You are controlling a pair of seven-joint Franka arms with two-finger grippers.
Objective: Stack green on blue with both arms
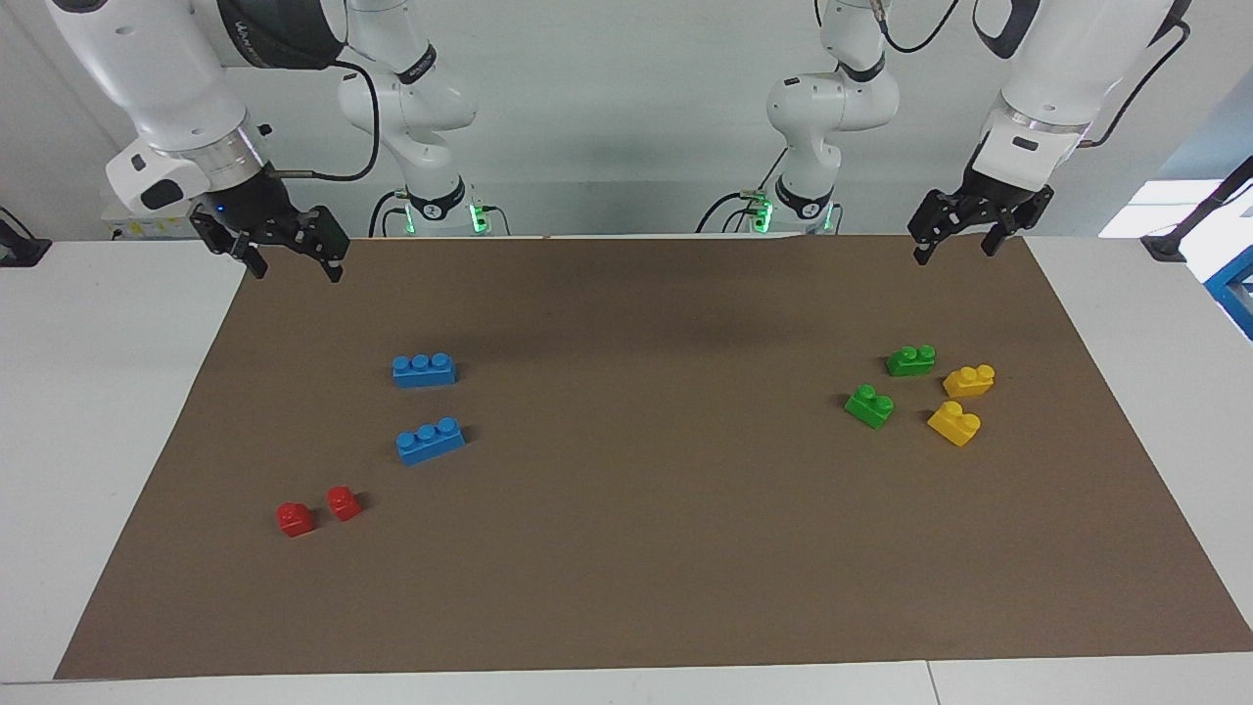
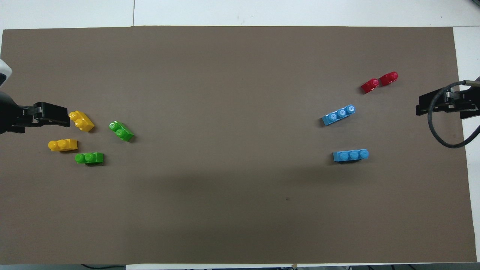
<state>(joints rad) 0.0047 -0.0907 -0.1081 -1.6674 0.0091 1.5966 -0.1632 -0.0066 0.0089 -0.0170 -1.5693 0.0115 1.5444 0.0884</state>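
Red bricks, two of them (image 1: 295, 518) (image 1: 344, 502), lie nearest the facing camera, side by side at the right arm's end of the brown mat (image 1: 626, 587), approx. 8 o'clock from mat centre in that view.

Right gripper (image 1: 291, 257) hangs in the air over the mat's corner nearest its own base, fingers spread apart, nothing between them. Going outward from it: at 5 o'clock in the facing view lies one blue brick (image 1: 424, 369), and a bit farther from the robots the 2nd blue brick (image 1: 430, 441), slightly turned. They are near each other, not touching.

Left gripper (image 1: 962, 240) hangs over the mat corner at its own base, fingers also apart, holding nothing. At 6 o'clock from it lies a green brick (image 1: 910, 359); the 2nd green brick (image 1: 869, 405) lies farther from the robots. Two yellow bricks (image 1: 969, 380) (image 1: 954, 423) lie beside the green ones, toward the left arm's end. Green and blue are well apart, w/ bare mat between.
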